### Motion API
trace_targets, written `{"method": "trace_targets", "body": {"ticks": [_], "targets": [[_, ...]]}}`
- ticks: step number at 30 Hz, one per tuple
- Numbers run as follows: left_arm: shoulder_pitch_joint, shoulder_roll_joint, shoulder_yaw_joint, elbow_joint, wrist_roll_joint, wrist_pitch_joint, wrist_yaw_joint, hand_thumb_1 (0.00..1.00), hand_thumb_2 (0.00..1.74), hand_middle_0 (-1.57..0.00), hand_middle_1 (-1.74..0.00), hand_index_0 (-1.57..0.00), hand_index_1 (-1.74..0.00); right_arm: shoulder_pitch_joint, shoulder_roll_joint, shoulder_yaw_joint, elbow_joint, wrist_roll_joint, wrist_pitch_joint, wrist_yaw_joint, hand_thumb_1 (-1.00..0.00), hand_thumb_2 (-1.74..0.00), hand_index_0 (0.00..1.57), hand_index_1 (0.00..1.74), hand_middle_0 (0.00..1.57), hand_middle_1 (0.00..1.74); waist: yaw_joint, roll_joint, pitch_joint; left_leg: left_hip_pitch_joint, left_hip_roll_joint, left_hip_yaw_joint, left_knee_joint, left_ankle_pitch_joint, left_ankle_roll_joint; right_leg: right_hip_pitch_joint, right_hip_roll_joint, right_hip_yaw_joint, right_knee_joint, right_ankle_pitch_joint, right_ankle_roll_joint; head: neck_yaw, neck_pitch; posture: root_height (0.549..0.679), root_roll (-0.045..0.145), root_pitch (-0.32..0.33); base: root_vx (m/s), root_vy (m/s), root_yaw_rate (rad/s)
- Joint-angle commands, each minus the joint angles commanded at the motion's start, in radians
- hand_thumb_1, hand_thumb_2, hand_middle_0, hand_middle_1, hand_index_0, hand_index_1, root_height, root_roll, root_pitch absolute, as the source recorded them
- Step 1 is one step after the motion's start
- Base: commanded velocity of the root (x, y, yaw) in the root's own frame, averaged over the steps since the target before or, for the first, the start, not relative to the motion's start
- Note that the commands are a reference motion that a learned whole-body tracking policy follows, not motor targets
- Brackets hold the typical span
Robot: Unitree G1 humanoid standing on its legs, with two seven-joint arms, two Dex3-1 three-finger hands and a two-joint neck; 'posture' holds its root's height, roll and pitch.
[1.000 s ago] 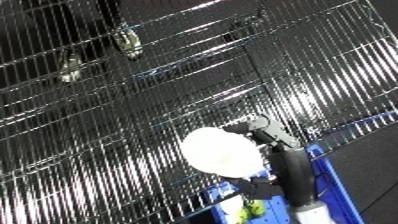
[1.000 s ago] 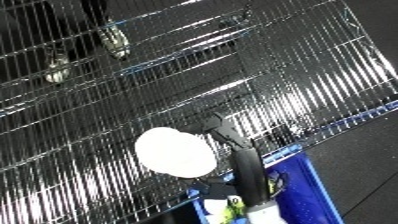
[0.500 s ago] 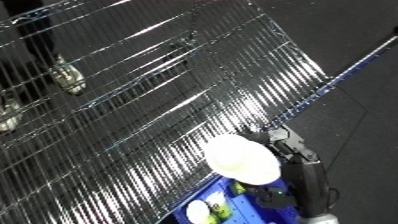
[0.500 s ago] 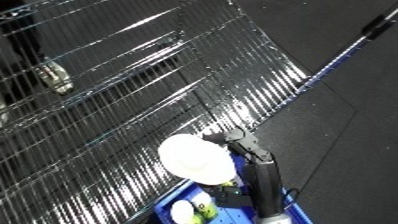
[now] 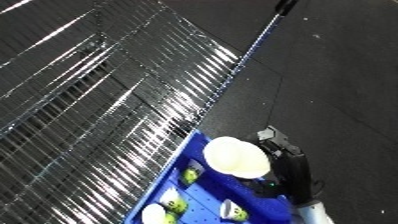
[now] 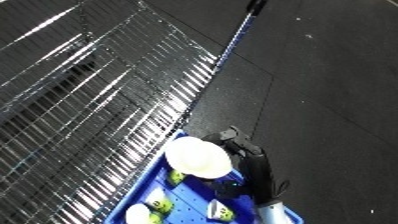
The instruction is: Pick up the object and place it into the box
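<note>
The robot's right hand (image 5: 286,160), fingers curled around a pale round object (image 5: 235,157), holds it above the blue bin (image 5: 178,167), beside the wire shelf (image 5: 107,110). The pickup looks complete; release remains. Below the hand, green-and-white items (image 5: 169,205) already lie in the bin. The left hand is out of sight.

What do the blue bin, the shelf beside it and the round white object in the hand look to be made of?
Blue bin: looks like moulded plastic, uniform saturated blue with a soft sheen. Wire shelf: metal, thin parallel rods with bright specular glints. Round white object, held over the bin by the right hand: smooth, matte cream surface; plastic or foam, cannot tell which.
</note>
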Motion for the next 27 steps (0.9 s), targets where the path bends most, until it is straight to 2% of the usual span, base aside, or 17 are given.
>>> {"method": "trace_targets", "body": {"ticks": [4, 8, 9, 11, 16, 17, 18, 21, 27], "targets": [[0.004, -0.006, 0.002, 0.005, 0.000, -0.003, -0.004, 1.00, 1.74, -1.57, -1.74, -1.57, -1.74, 0.023, 0.013, -0.016, 0.022, 0.007, -0.029, -0.006, -0.90, -1.57, 1.41, 1.57, 1.41, 1.57, -0.009, 0.007, 0.000, 0.008, -0.003, 0.007, -0.002, -0.003, 0.0010, 0.003, -0.0001, 0.007, -0.004, 0.001, 0.0019, 0.013, -0.026, 0.643, 0.091, 0.081, 0.009, 0.054, -0.086], [-0.004, -0.006, 0.002, 0.016, -0.005, -0.003, -0.009, 1.00, 1.74, -1.57, -1.74, -1.57, -1.74, 0.048, 0.024, -0.026, 0.064, 0.041, -0.072, -0.014, -0.70, -1.22, 1.10, 1.22, 1.10, 1.22, -0.016, 0.009, 0.000, 0.008, -0.004, 0.013, -0.010, -0.002, 0.0047, -0.005, 0.0062, 0.014, -0.012, 0.007, 0.0044, 0.015, -0.018, 0.643, 0.092, 0.088, -0.026, 0.015, -0.038], [-0.011, -0.004, -0.003, 0.025, -0.008, -0.005, -0.011, 1.00, 1.74, -1.57, -1.74, -1.57, -1.74, 0.053, 0.025, -0.030, 0.090, 0.060, -0.096, -0.012, -0.60, -1.04, 0.94, 1.04, 0.94, 1.04, -0.019, 0.010, 0.000, 0.004, -0.006, 0.014, -0.012, -0.001, 0.0057, -0.010, 0.0096, 0.016, -0.014, 0.009, 0.0056, 0.022, -0.020, 0.643, 0.091, 0.094, -0.045, -0.012, -0.029], [-0.017, -0.003, -0.010, 0.032, -0.008, -0.007, -0.010, 1.00, 1.74, -1.57, -1.74, -1.57, -1.74, 0.054, 0.023, -0.030, 0.110, 0.069, -0.111, -0.011, -0.50, -0.87, 0.79, 0.87, 0.79, 0.87, -0.022, 0.011, 0.000, 0.001, -0.007, 0.014, -0.015, 0.000, 0.0061, -0.014, 0.0116, 0.018, -0.016, 0.011, 0.0065, 0.031, -0.022, 0.643, 0.090, 0.097, -0.033, -0.007, -0.031], [-0.029, -0.007, -0.022, 0.034, -0.007, -0.008, 0.002, 1.00, 1.74, -1.57, -1.74, -1.57, -1.74, 0.046, 0.010, -0.033, 0.137, 0.085, -0.123, -0.008, -0.25, -0.44, 0.39, 0.44, 0.39, 0.44, -0.026, 0.018, 0.000, 0.003, -0.012, 0.015, -0.016, 0.001, 0.0055, -0.015, 0.0114, 0.022, -0.016, 0.011, 0.0060, 0.045, -0.039, 0.643, 0.093, 0.098, -0.011, 0.007, -0.027], [-0.029, -0.007, -0.022, 0.034, -0.007, -0.008, 0.002, 1.00, 1.74, -1.57, -1.74, -1.57, -1.74, 0.046, 0.010, -0.033, 0.137, 0.085, -0.123, -0.008, -0.25, -0.44, 0.39, 0.44, 0.39, 0.44, -0.026, 0.018, 0.000, 0.003, -0.012, 0.015, -0.016, 0.001, 0.0055, -0.015, 0.0114, 0.022, -0.016, 0.011, 0.0060, 0.045, -0.039, 0.643, 0.093, 0.098, -0.003, 0.014, -0.032], [-0.033, -0.010, -0.025, 0.036, -0.007, -0.008, 0.005, 1.00, 1.74, -1.57, -1.74, -1.57, -1.74, 0.042, 0.007, -0.034, 0.139, 0.088, -0.122, 0.000, -0.15, -0.26, 0.24, 0.26, 0.24, 0.26, -0.028, 0.022, 0.000, 0.006, -0.013, 0.015, -0.017, 0.001, 0.0044, -0.013, 0.0099, 0.024, -0.017, 0.011, 0.0054, 0.046, -0.048, 0.643, 0.095, 0.096, 0.006, 0.012, -0.032], [-0.036, -0.015, -0.025, 0.038, -0.007, -0.007, 0.005, 1.00, 1.74, -1.57, -1.74, -1.57, -1.74, 0.040, 0.008, -0.034, 0.135, 0.088, -0.117, 0.009, 0.00, 0.00, 0.00, 0.00, 0.00, 0.00, -0.029, 0.027, 0.000, 0.012, -0.013, 0.015, -0.022, 0.003, 0.0025, -0.010, 0.0076, 0.026, -0.020, 0.011, 0.0052, 0.042, -0.047, 0.644, 0.097, 0.095, 0.008, 0.009, -0.019], [-0.039, -0.020, -0.026, 0.042, -0.010, -0.005, 0.003, 1.00, 1.74, -1.57, -1.74, -1.57, -1.74, 0.040, 0.015, -0.033, 0.124, 0.080, -0.101, 0.001, 0.00, 0.00, 0.00, 0.00, 0.00, 0.00, -0.029, 0.029, 0.000, 0.016, -0.012, 0.013, -0.037, 0.012, -0.0014, -0.008, 0.0072, 0.026, -0.030, 0.014, 0.0064, 0.034, -0.057, 0.645, 0.098, 0.098, -0.004, -0.003, 0.005]]}}
